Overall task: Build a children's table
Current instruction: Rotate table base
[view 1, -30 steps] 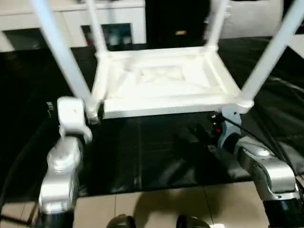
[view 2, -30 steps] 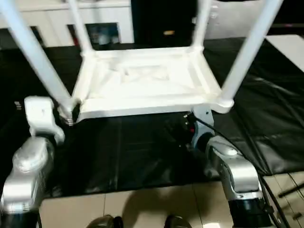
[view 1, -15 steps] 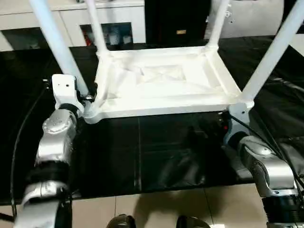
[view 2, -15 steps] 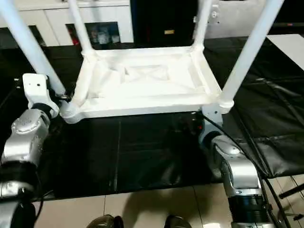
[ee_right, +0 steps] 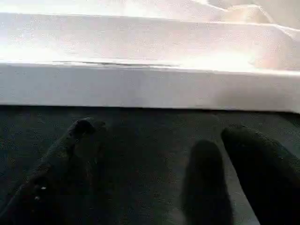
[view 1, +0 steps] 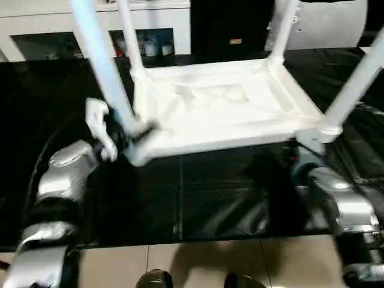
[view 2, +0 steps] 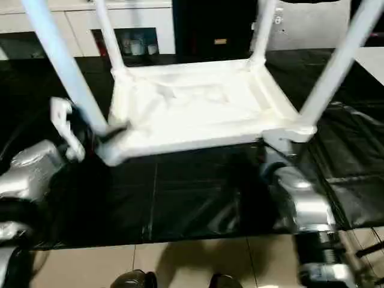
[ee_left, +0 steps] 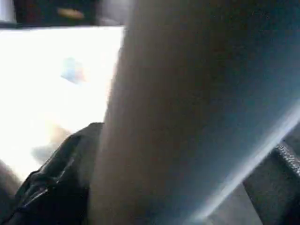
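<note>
The children's table (view 1: 222,114) lies upside down on the black worktable, ribbed underside up, with all four white legs standing in its corner sockets. My left gripper (view 1: 123,135) is at the near-left corner, open, with the base of the near-left leg (view 1: 99,54) between its fingers (ee_left: 47,178). That leg (ee_left: 187,108) looms close in the left wrist view. My right gripper (ee_right: 161,133) hovers open just above the black cover, nothing between its fingers, facing the table top's near edge (ee_right: 150,86) by the near-right leg (view 1: 360,78).
The black-covered worktable (view 1: 210,198) stretches around the white table, its front edge close to me with tiled floor (view 1: 210,261) below. White cabinets (view 1: 90,12) stand behind. A dark cable runs by my right forearm (view 1: 336,204).
The camera has swung, shifting the picture right. My left gripper has come in from beside the near-left corner to straddle that leg's base. The right gripper stays near the right corner.
</note>
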Controlling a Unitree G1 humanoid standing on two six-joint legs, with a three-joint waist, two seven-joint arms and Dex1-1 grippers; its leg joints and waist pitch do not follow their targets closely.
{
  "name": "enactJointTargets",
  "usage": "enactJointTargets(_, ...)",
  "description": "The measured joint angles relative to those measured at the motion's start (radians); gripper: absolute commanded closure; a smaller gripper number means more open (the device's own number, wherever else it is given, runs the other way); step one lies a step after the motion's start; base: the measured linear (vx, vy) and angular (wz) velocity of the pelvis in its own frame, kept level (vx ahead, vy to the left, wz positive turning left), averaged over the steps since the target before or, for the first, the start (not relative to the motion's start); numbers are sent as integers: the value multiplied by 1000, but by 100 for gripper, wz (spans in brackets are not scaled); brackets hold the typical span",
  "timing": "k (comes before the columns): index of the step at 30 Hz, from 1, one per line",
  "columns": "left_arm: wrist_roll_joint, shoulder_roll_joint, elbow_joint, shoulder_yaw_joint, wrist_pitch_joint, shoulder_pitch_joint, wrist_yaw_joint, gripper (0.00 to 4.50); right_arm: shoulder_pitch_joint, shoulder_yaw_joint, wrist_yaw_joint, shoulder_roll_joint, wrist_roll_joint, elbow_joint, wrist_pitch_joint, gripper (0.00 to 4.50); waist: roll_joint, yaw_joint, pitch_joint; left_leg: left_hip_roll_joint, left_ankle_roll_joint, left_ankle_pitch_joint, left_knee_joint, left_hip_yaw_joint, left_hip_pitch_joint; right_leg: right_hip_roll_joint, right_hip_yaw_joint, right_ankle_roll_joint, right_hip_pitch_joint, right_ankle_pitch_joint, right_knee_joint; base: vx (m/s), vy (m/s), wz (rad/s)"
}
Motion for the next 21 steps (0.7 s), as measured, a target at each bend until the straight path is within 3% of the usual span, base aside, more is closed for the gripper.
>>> enactJointTargets(2,-57,7,-130,-49,95,60,-69,8,-18,-7,8,-21,-6,57,-25,0,-2,0,1,0,1,0,0,3,1,0,2,0,-1,0,1,0,0,0)
enactJointTargets(7,-140,-27,-309,-114,190,99,-90,8,-50,-3,34,-27,-13,133,-74,0,-12,-4,3,1,0,0,1,6,3,1,4,1,-2,-1,2,0,0,0)
enactJointTargets(11,-221,-74,-454,-138,279,115,-67,8,-88,9,80,-29,-31,197,-116,0,-19,-27,2,1,1,0,2,10,4,1,7,1,-2,0,2,0,0,0)
enactJointTargets(17,-231,-110,-542,-214,357,128,-38,8,-124,44,152,-8,-37,225,-158,0,-29,-62,1,3,1,0,1,12,4,3,9,1,-2,1,2,0,0,0)
enactJointTargets(21,-233,-130,-555,-236,378,128,-26,8,-133,84,199,26,-43,227,-181,0,-30,-74,1,4,1,0,1,12,4,3,9,1,-2,1,2,0,0,0)
